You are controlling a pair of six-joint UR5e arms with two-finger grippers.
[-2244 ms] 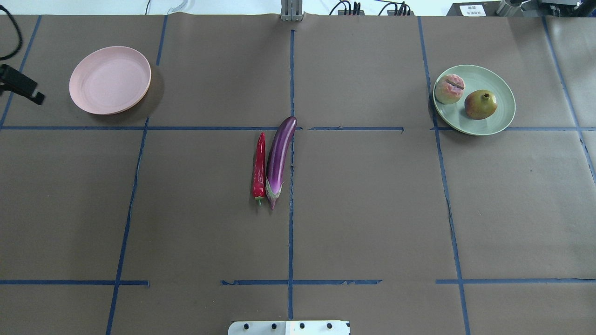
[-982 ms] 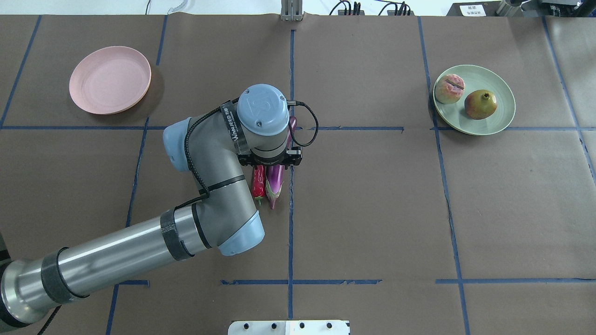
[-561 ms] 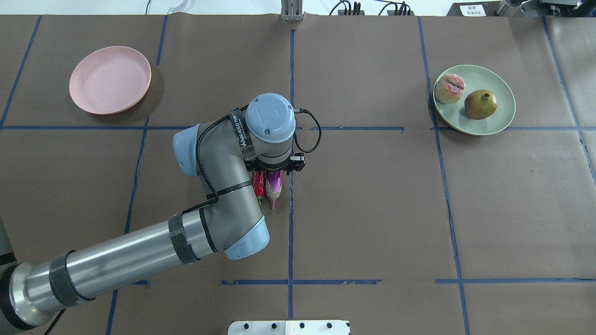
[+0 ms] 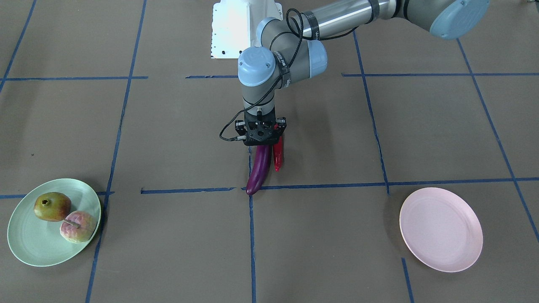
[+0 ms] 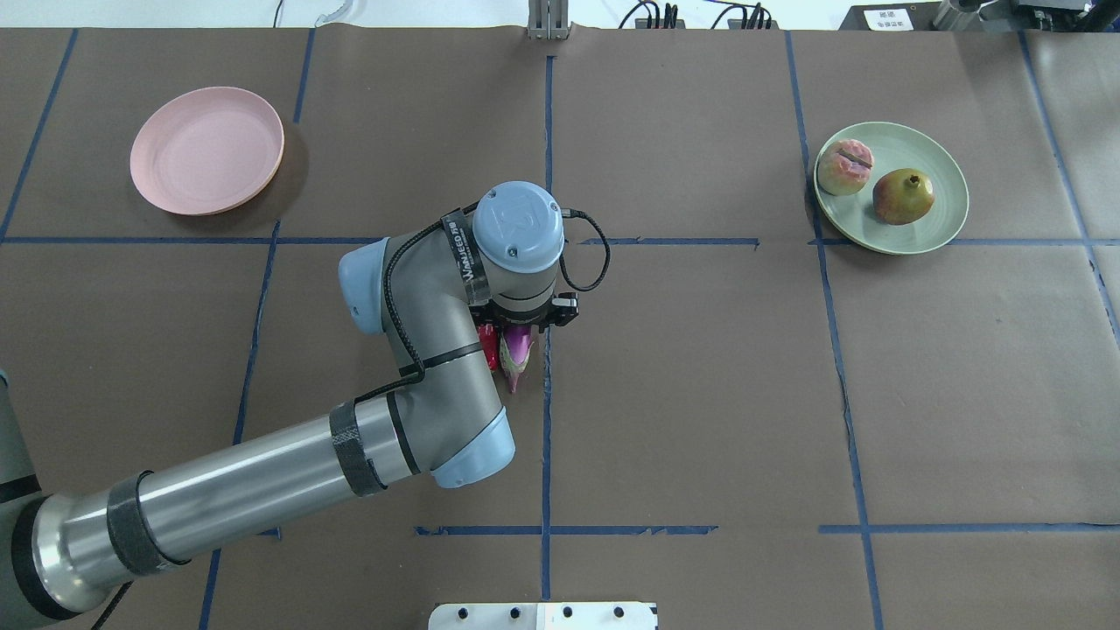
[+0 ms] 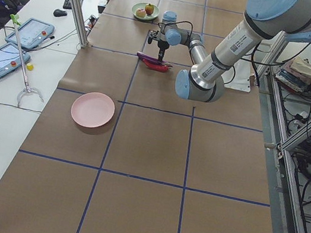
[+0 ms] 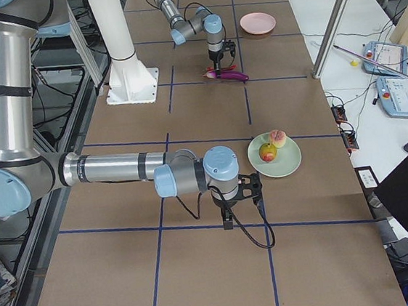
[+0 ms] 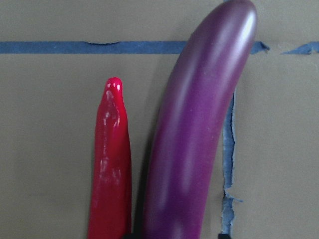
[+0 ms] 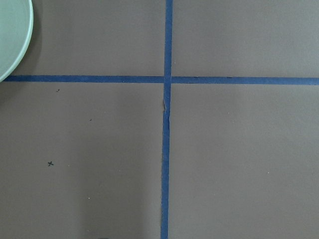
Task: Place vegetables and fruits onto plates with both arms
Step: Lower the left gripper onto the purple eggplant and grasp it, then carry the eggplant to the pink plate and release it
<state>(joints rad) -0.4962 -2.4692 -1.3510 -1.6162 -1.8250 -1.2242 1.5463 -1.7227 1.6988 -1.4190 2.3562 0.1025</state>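
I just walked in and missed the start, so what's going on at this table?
The left gripper is down over the eggplant, which lies on the table beside the chili; whether it has gripped yet is unclear. The peach and pomegranate sit on the green plate, and the pink plate is empty. The right gripper hangs over bare table near the green plate.
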